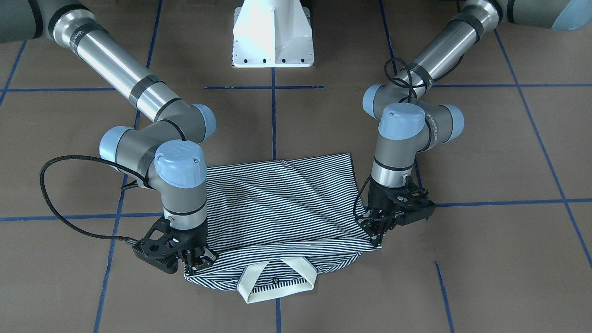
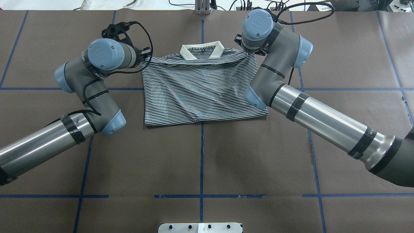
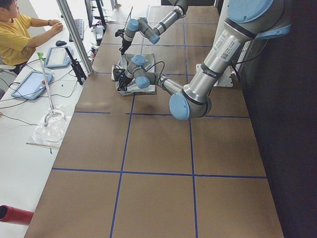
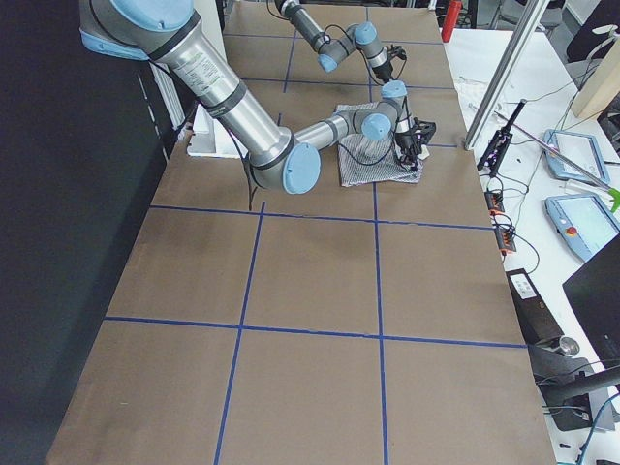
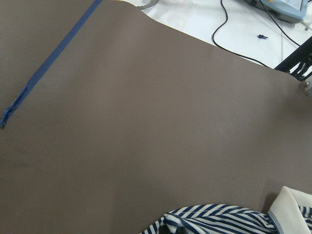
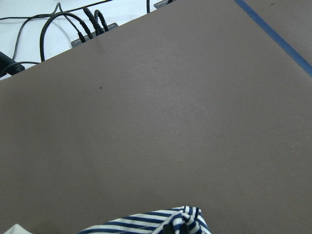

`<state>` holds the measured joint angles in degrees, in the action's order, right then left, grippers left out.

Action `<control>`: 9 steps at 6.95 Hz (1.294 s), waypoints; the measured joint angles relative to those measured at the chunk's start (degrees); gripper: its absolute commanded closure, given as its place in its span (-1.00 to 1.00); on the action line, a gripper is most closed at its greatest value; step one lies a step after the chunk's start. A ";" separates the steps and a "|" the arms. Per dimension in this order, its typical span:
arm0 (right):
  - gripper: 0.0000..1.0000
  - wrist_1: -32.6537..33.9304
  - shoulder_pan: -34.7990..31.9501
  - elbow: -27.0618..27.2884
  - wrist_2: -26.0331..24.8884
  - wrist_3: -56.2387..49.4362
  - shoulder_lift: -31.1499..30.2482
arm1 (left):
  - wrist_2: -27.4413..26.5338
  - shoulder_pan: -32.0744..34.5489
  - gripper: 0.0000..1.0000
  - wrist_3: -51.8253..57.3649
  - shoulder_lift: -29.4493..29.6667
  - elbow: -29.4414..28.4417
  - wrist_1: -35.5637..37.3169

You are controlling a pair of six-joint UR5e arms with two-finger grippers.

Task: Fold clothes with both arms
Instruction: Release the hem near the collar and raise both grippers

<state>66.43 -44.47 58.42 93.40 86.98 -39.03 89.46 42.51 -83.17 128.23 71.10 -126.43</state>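
Observation:
The striped polo shirt (image 1: 282, 203) lies folded on the brown table, its cream collar (image 1: 277, 277) toward the operators' edge; from overhead the shirt (image 2: 200, 94) sits at the far centre. My left gripper (image 1: 377, 231) points down at the shirt's shoulder corner, fingers pinched together on the fabric. My right gripper (image 1: 198, 260) does the same at the opposite shoulder corner. Bunched striped cloth (image 5: 214, 219) fills the bottom edge of the left wrist view, and more cloth (image 6: 161, 222) shows in the right wrist view. Overhead, both wrists hide the fingertips.
The white pedestal base (image 1: 273, 34) stands at the robot's side of the table. Blue tape lines (image 2: 201, 155) grid the brown surface. Beyond the far edge are cables (image 6: 92, 24), tablets (image 3: 32, 84) and a seated person (image 3: 17, 34).

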 measured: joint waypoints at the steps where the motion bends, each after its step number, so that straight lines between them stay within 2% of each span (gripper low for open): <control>1: 0.13 -0.42 0.10 -0.56 -0.04 0.00 0.07 | -0.05 0.01 0.63 1.39 -0.51 -0.13 -0.83; 3: 0.11 -0.71 0.98 -0.96 -0.10 -0.04 -0.03 | -0.07 0.11 0.39 2.50 -0.79 -0.16 -1.76; 4: 0.05 -0.85 1.18 -0.54 -0.03 0.04 -0.17 | -0.06 0.25 0.20 2.53 -0.87 -0.17 -2.65; 5: 0.05 -0.92 1.08 1.08 0.42 0.11 -0.77 | 0.03 0.41 0.11 2.49 -1.39 -0.17 -4.83; 8: -0.03 -0.62 -0.86 9.98 6.76 0.17 -4.80 | 0.76 0.61 0.00 1.05 -3.42 0.27 -12.05; 9: -0.20 -0.53 -1.64 12.60 8.48 0.25 -6.26 | 1.59 0.63 -0.01 0.22 -3.57 0.81 -12.58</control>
<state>65.90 -46.12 71.02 101.89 87.24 -45.28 91.05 43.15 -82.95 124.66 71.90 -139.01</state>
